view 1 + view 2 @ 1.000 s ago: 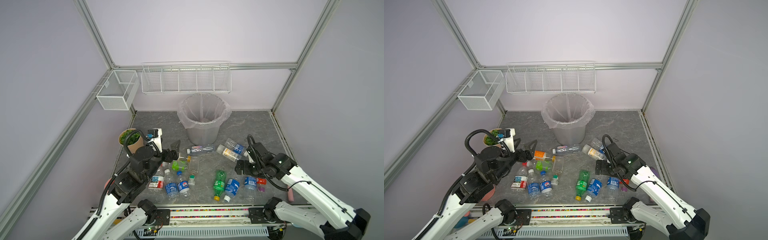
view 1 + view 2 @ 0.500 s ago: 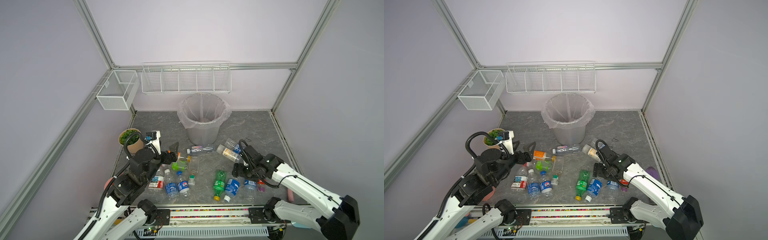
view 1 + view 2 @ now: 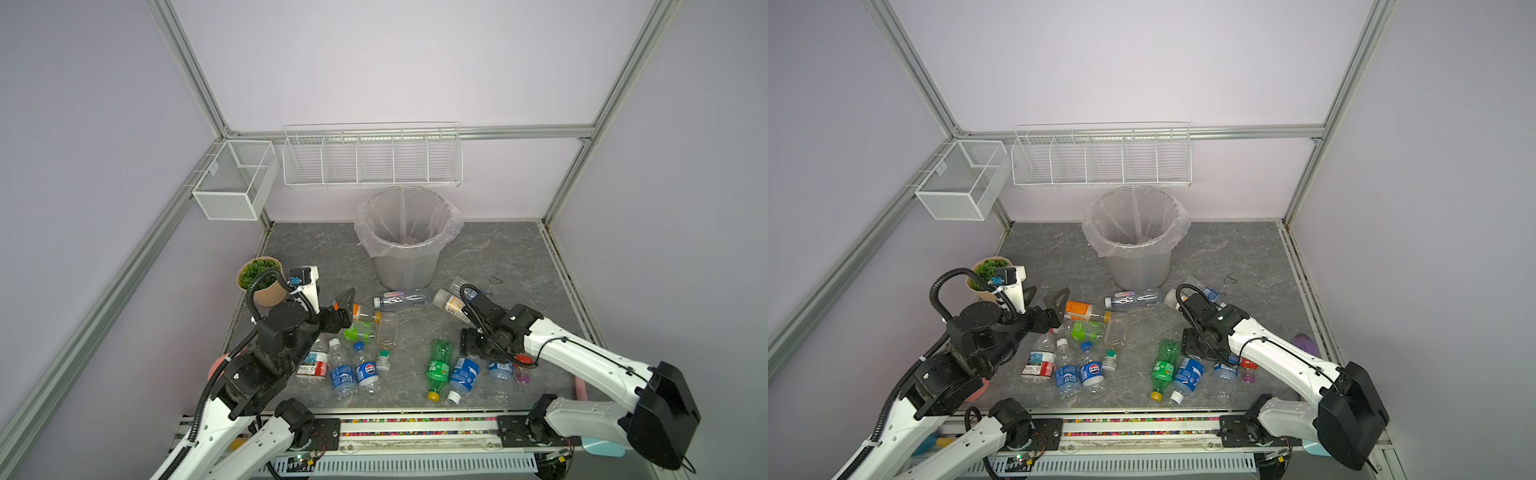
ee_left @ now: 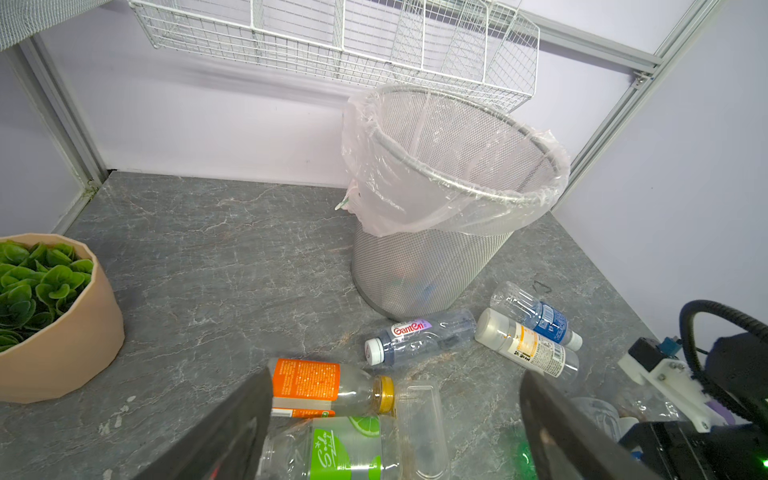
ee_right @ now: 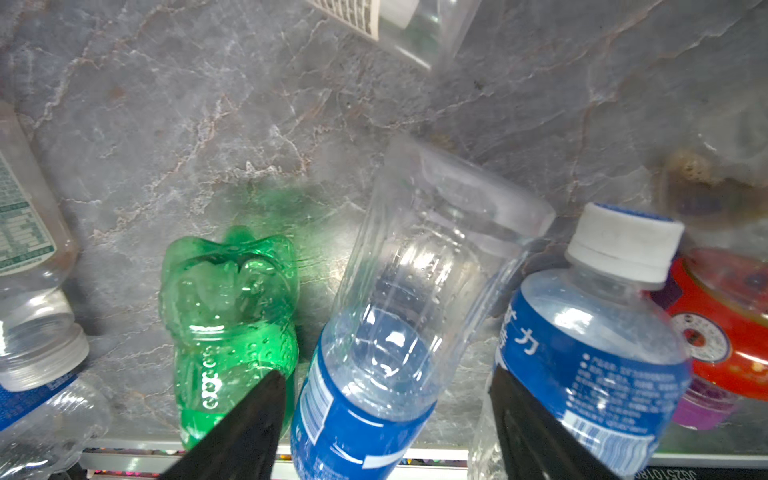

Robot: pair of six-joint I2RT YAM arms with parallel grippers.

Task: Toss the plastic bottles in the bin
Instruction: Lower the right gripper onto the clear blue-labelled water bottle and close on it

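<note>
Plastic bottles [image 3: 399, 300] lie scattered across the lower middle of both top views, on the grey bench [image 3: 498, 249], all of them outside the bin [image 3: 405, 266]. The bin stands upright at the back centre of the bench, lined with a clear bag, and three bottles lie just in front of its base.

Left of centre, the left gripper [image 4: 395, 374] has its jaws spread wide. In the left wrist view an orange-labelled bottle [image 4: 307, 380] and a green-labelled bottle [image 4: 332, 449] lie side by side between and below its fingers, and neither is gripped. A plant pot [image 3: 262, 282] stands just behind that arm.

Right of centre, the right gripper [image 5: 386, 374] is down among the front row of bottles. Its jaws are apart on either side of a clear blue-labelled bottle [image 5: 353, 415], with bare bench showing between that bottle and one finger. A green bottle [image 5: 228, 299] lies just beside it on one side. A white-capped blue bottle [image 5: 590, 332] lies on the other side.
</note>
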